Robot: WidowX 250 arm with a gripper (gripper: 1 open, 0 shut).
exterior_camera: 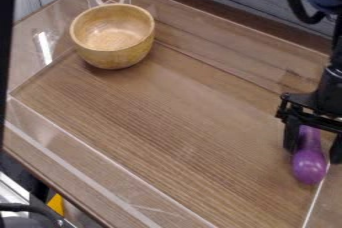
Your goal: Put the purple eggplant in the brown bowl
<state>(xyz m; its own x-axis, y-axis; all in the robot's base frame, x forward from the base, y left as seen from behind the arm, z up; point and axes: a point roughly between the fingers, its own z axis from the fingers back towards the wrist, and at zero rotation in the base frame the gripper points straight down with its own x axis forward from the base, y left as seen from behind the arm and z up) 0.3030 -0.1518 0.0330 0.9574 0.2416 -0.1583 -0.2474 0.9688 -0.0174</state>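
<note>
The purple eggplant (pixel 310 161) lies on the wooden table near the right front corner, its narrow end pointing away from the camera. My gripper (pixel 313 138) hangs right over its far end, open, with one dark finger on each side of the narrow end. Whether the fingers touch it is unclear. The brown bowl (pixel 114 35) stands empty at the far left of the table, well away from the gripper.
A clear plastic wall (pixel 80 167) runs along the table's front and left edges. The bare wooden tabletop (pixel 187 102) stretches between the bowl and the eggplant. A wood-plank wall rises behind the table.
</note>
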